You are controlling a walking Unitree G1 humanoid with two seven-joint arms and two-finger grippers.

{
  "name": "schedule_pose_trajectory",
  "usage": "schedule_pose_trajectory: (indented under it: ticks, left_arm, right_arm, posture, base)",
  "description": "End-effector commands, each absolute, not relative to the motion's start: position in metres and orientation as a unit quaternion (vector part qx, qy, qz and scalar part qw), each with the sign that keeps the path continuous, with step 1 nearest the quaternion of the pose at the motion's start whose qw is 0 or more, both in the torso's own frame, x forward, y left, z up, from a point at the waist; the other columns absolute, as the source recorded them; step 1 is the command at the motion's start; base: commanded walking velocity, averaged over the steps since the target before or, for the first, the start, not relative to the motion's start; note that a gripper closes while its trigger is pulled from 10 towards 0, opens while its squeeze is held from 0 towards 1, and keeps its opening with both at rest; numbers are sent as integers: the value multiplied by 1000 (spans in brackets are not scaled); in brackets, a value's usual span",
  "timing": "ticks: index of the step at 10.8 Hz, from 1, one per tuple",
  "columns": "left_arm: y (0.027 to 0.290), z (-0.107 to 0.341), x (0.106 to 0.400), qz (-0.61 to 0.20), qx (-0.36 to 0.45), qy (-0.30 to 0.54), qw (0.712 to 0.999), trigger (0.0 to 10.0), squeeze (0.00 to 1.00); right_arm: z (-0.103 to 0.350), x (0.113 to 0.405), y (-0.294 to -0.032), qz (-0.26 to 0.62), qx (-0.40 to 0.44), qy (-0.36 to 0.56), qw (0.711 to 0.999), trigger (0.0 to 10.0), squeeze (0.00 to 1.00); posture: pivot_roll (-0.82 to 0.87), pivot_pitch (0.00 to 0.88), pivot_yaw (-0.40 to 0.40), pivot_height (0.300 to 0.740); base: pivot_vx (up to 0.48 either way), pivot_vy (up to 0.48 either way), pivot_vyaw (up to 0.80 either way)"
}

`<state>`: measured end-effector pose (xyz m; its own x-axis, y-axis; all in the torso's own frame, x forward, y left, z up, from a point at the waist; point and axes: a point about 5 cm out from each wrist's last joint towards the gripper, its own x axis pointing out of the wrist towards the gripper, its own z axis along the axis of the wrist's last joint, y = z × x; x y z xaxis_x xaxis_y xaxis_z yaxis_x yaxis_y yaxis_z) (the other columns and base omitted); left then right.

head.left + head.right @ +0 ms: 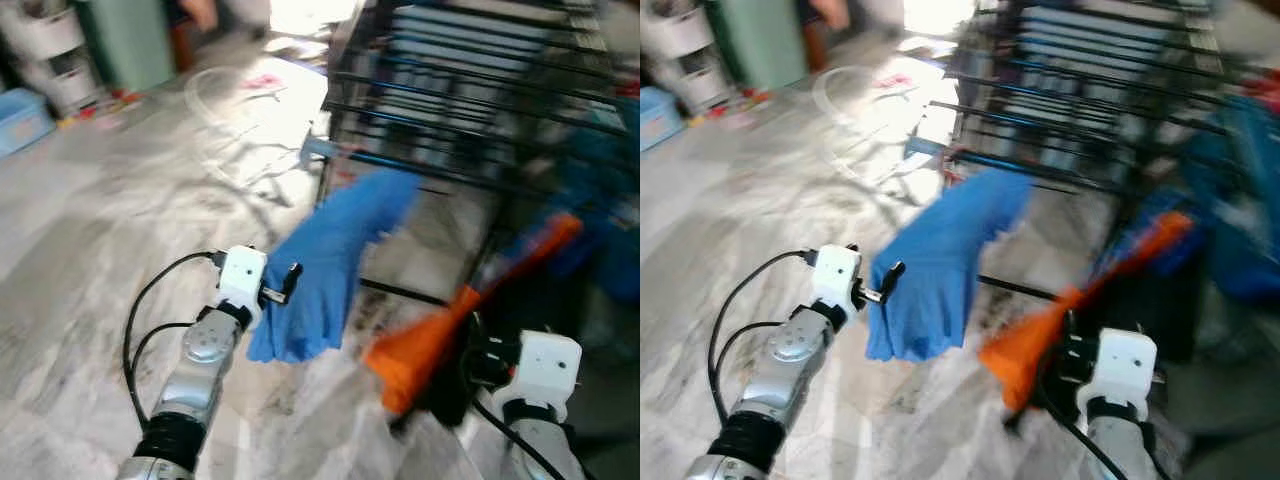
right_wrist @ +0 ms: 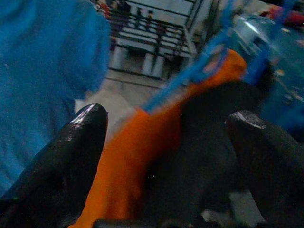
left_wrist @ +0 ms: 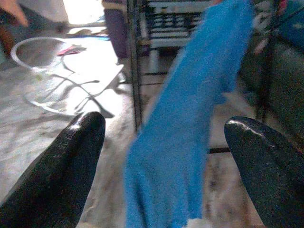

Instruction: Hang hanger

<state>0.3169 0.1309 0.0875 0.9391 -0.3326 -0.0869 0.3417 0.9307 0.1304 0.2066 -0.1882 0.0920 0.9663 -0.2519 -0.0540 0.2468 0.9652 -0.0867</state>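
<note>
While motion blur softens the head views, blue cloth (image 1: 330,265) hangs at 12 o'clock of the left end effector (image 3: 166,156), whose fingers stand wide apart, holding nothing. Right end effector (image 2: 166,156), equally spread, faces orange cloth (image 1: 440,335). Blue hanger discernible; drying rack (image 1: 470,90) at 1 o'clock. Hanging judged unfinished.

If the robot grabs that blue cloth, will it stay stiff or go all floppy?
Probably floppy. The blue cloth already droops from the black drying rack in soft folds, so it would likely sag and swing. It looks thin and light. With the left hand open around it, the loose fabric might bunch or slip rather than hold shape.
</note>
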Motion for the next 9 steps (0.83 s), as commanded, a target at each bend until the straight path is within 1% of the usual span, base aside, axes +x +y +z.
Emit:
schedule_pose_trajectory:
  ticks: [1, 3, 4, 7, 9]
  left_arm:
    - [122, 89, 317, -188, 66, 26, 980, 10000, 0]
    - [123, 89, 315, -186, 63, 28, 980, 10000, 0]
    - [121, 90, 314, -190, 54, 23, 980, 10000, 0]
    - [119, 87, 314, -197, 65, 26, 978, 10000, 0]
    - [119, 86, 313, -206, 66, 28, 976, 10000, 0]
  right_arm:
    - [90, 202, -195, -140, -48, 40, 988, 10000, 506]
    - [89, 202, -194, -138, -47, 42, 988, 10000, 506]
    - [88, 202, -194, -138, -46, 44, 988, 10000, 502]
    - [87, 203, -192, -134, -45, 45, 989, 10000, 506]
    - [88, 211, -187, -121, -38, 46, 991, 10000, 506]
  posture:
    - [84, 108, -71, 740]
    - [85, 111, -71, 740]
    - [87, 108, -68, 740]
    - [85, 101, -67, 740]
    - [83, 100, -66, 740]
  base:
    - [416, 0, 0]
    - [383, 0, 0]
    - [0, 0, 0]
    - [0, 0, 0]
    - [0, 0, 0]
